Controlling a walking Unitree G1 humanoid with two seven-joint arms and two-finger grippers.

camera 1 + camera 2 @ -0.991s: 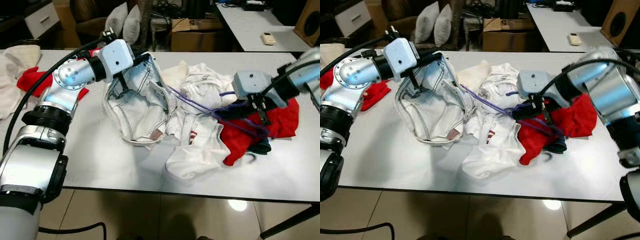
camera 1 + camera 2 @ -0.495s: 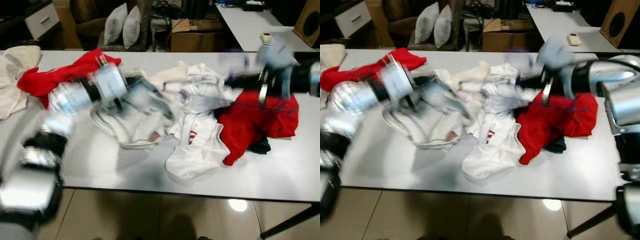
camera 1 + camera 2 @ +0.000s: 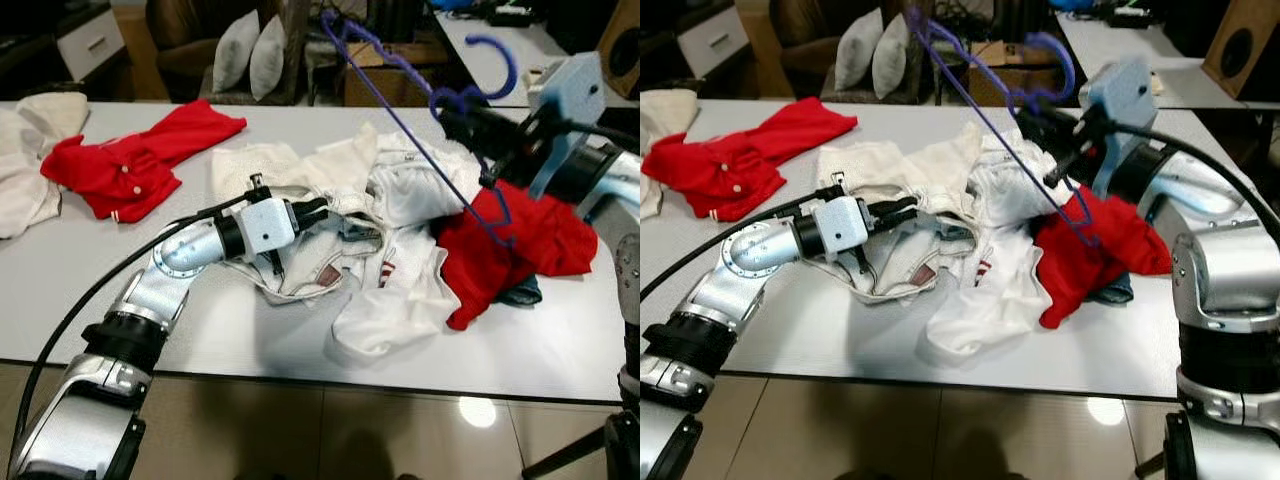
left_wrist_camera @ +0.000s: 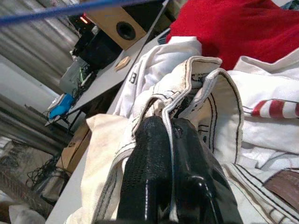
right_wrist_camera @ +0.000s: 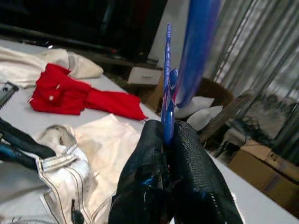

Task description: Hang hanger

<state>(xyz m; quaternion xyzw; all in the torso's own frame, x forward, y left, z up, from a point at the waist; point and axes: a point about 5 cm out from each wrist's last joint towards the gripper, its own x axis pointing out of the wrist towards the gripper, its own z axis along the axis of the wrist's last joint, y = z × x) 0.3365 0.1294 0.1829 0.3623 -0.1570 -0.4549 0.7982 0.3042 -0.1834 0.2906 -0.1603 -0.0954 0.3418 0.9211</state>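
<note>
The white flat bench [image 3: 230, 330] stands over glossy beige floor tiles [image 3: 330, 430]; the right gripper [image 3: 1040, 122] pinches the thin blue wire hanger [image 3: 420, 140] raised at far right; the left gripper [image 4: 163, 135] jaws pinch the white cloth garment [image 4: 196, 88]; two grey pillows [image 3: 250, 50] lie far behind.

A home living room: armchair [image 3: 185, 35] with cushions [image 3: 250, 50], speaker [image 3: 622, 40], clothes-strewn table [image 3: 200, 330].
</note>
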